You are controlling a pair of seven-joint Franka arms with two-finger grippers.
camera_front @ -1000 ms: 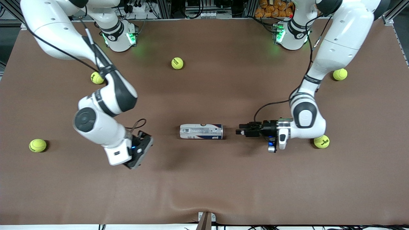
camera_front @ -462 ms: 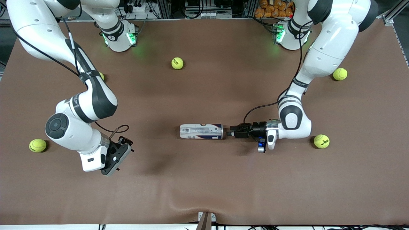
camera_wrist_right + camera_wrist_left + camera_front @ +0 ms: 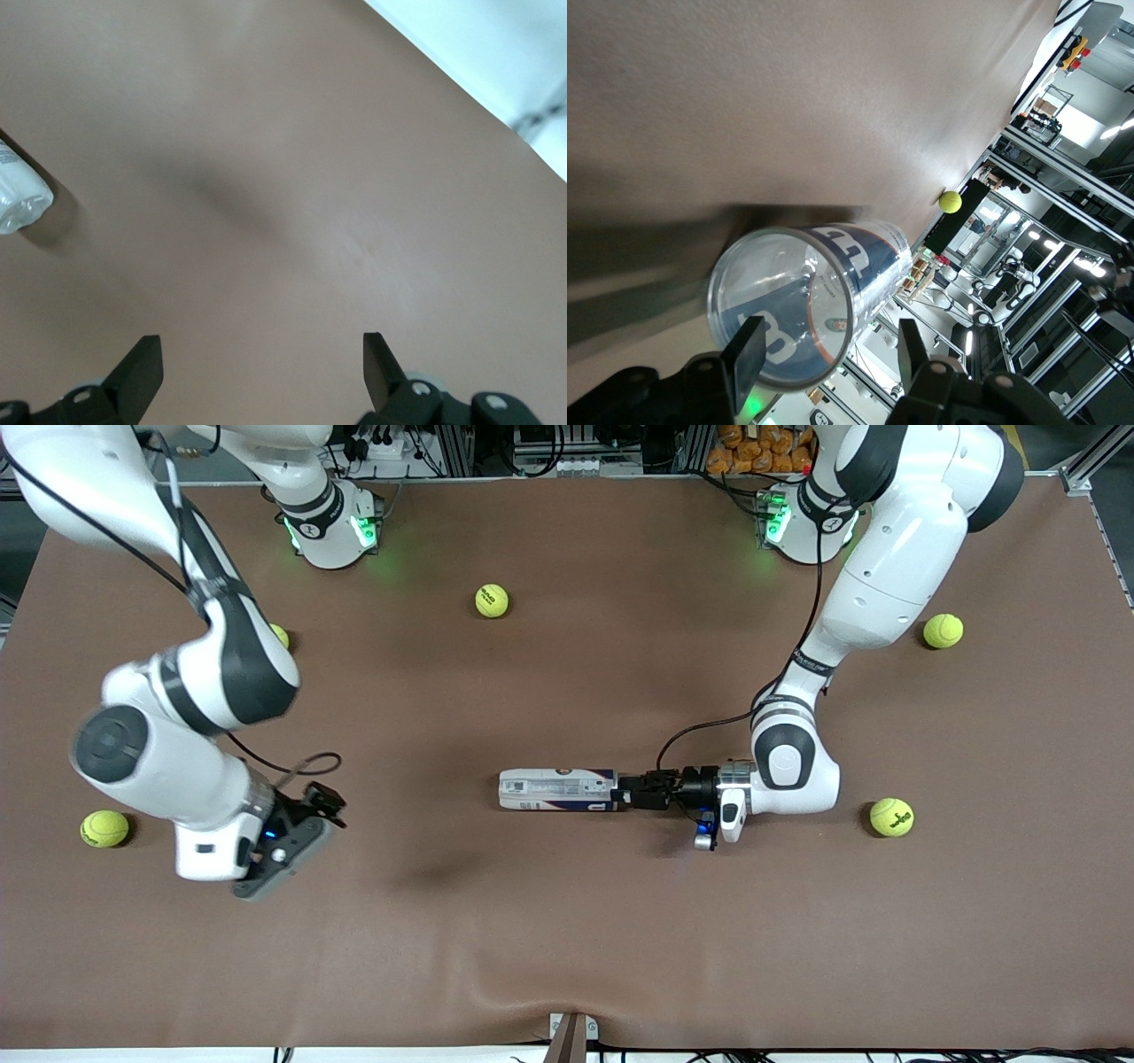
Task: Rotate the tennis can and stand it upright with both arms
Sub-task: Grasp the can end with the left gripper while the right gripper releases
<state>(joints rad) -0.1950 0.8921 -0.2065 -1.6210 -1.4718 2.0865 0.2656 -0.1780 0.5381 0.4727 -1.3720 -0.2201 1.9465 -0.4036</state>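
Clear plastic showed at the open end of the tennis can (image 3: 557, 790), which lay on its side near the middle of the table (image 3: 567, 939), its rim toward the left arm's end. We saw the left gripper (image 3: 631, 793) level with the table at that rim, one finger (image 3: 746, 354) set across the can's mouth and the other (image 3: 911, 343) just outside the wall, with space on both sides, so nothing was pinched yet. To do this step well, we judged, the fingers should close squarely on the wall, one inside and one outside, deep enough that the thin plastic would not slip or buckle when the can was tipped up.

Our right gripper (image 3: 306, 828) hung over bare table toward the right arm's end, spread wide and empty, swinging away.

We noted a brown mat covering the table, smooth but for a slight ripple at the edge nearest the front camera. Five tennis balls (image 3: 492, 600) lay scattered well apart from the can. Metal framing, cables and shelving stood at the arms' bases.
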